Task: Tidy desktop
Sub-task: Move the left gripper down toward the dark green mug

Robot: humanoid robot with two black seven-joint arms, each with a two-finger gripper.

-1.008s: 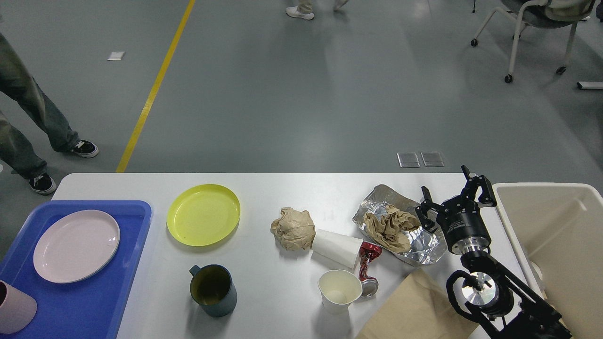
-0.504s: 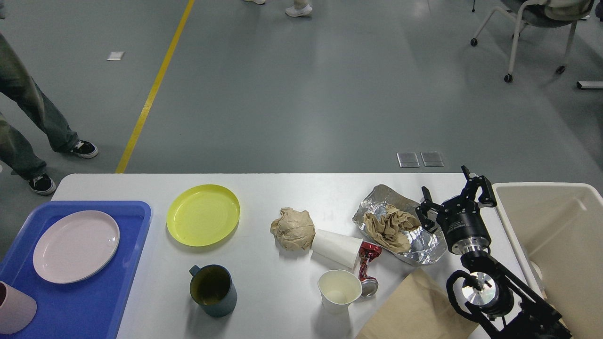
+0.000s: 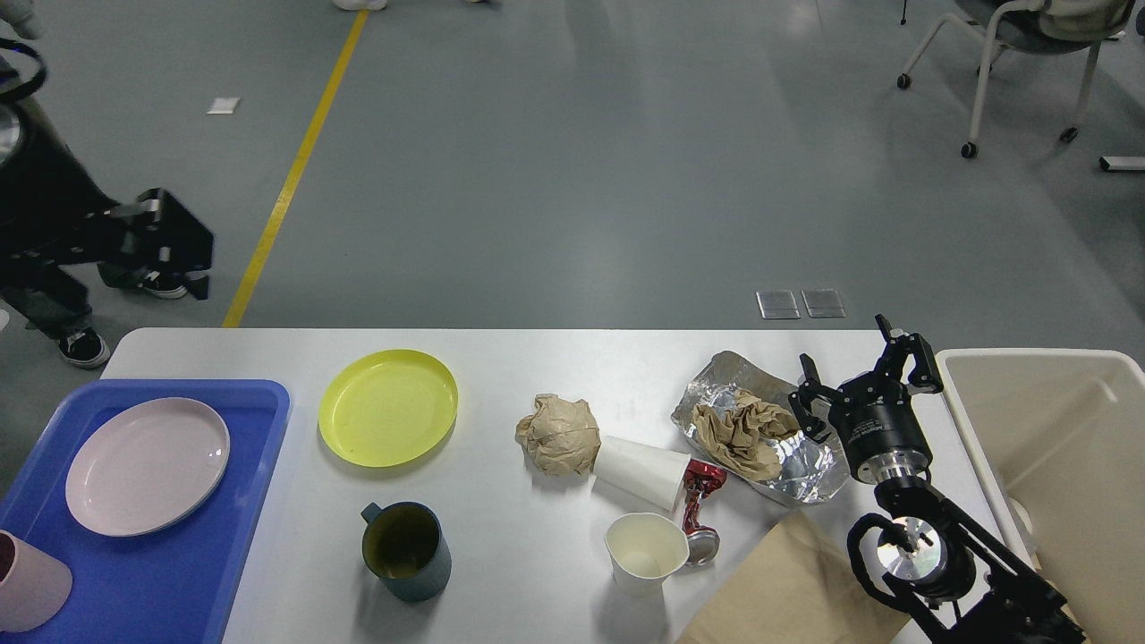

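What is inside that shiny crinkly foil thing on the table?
A crumpled brown paper wad lies in the silver foil tray on the white desktop. Whatever is under the paper is hidden.

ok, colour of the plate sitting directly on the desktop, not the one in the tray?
Yellow-green. The plate lies flat on the desktop, clearest in the head view.

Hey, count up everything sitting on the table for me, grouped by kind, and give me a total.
Plates: 2, yellow and pink
Cups: 4, dark mug, pink cup, tipped paper cup, upright paper cup
Trays: 1, blue
Crumpled paper: 2, and
Foil: 1
Crushed can: 1
Paper bag: 1
Total: 12
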